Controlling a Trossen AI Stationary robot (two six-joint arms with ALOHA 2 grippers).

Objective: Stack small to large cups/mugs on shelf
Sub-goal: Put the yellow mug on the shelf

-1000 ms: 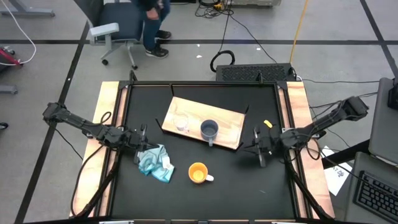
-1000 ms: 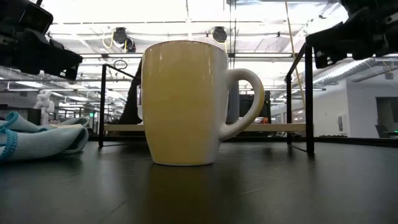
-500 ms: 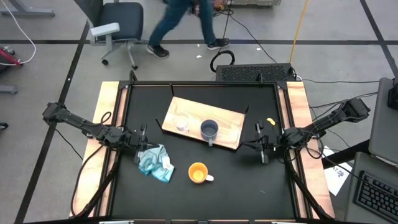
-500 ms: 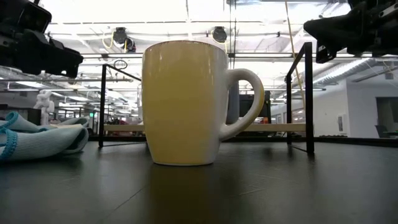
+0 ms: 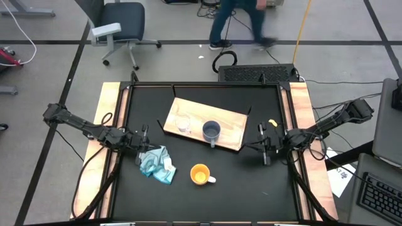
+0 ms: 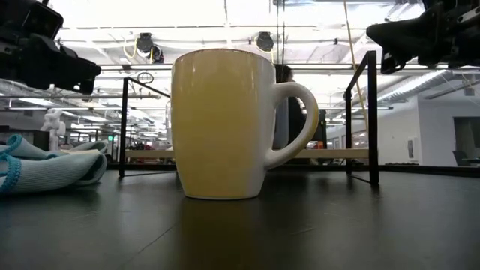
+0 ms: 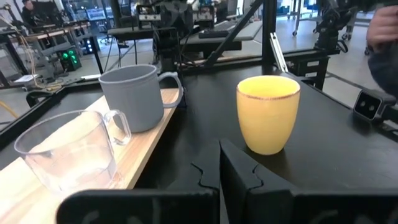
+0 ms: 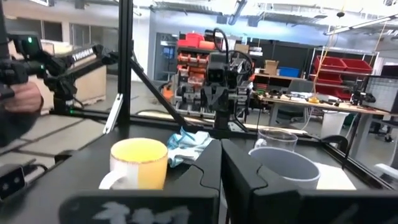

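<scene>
Lower left of centre, lying crumpled beside the closed, empty left gripper (image 5: 143, 139): one light blue cloth (image 5: 156, 163). Standing apart below centre: one orange mug (image 5: 200, 174); sitting on the wooden shelf (image 5: 231, 129): one glass cup (image 5: 183, 123), one grey-blue mug (image 5: 211, 131). Hovering at right, pinched shut on nothing: right gripper (image 5: 264, 145).

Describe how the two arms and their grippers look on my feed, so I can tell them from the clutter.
Both arms are dark, slim and jointed, with black cables trailing from their bases over the table's wooden side rails. The left gripper and right gripper each carry two flat black fingers with notched, stepped inner edges. A yellow marking shows on the right arm, by its gripper.
</scene>
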